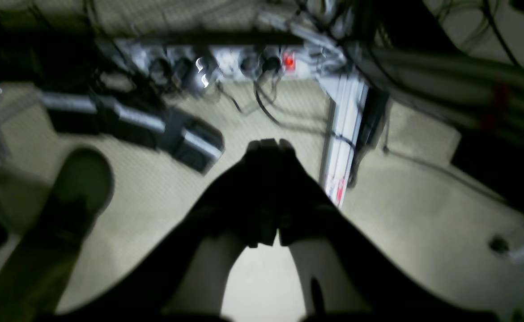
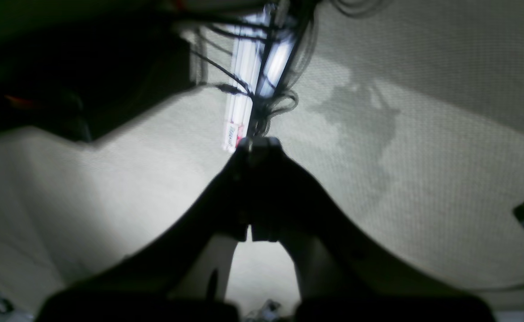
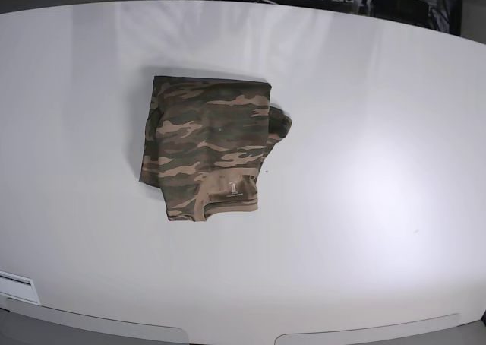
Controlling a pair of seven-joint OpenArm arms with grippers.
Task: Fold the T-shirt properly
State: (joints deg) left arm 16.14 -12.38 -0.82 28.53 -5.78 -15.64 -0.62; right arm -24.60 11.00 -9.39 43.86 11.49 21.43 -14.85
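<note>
Now we see the T-shirt [image 3: 209,149] lying folded into a compact bundle on the white worktop [image 3: 364,178], left of centre in the base view, its tan label panel facing the near edge. Our left pincer [image 1: 268,144] and right pincer [image 2: 258,142] are both closed on nothing, pointing at the floor [image 2: 423,147] with its cables.

The T-shirt [image 3: 210,144] lies folded on the table [image 3: 364,170], left of centre.
</note>
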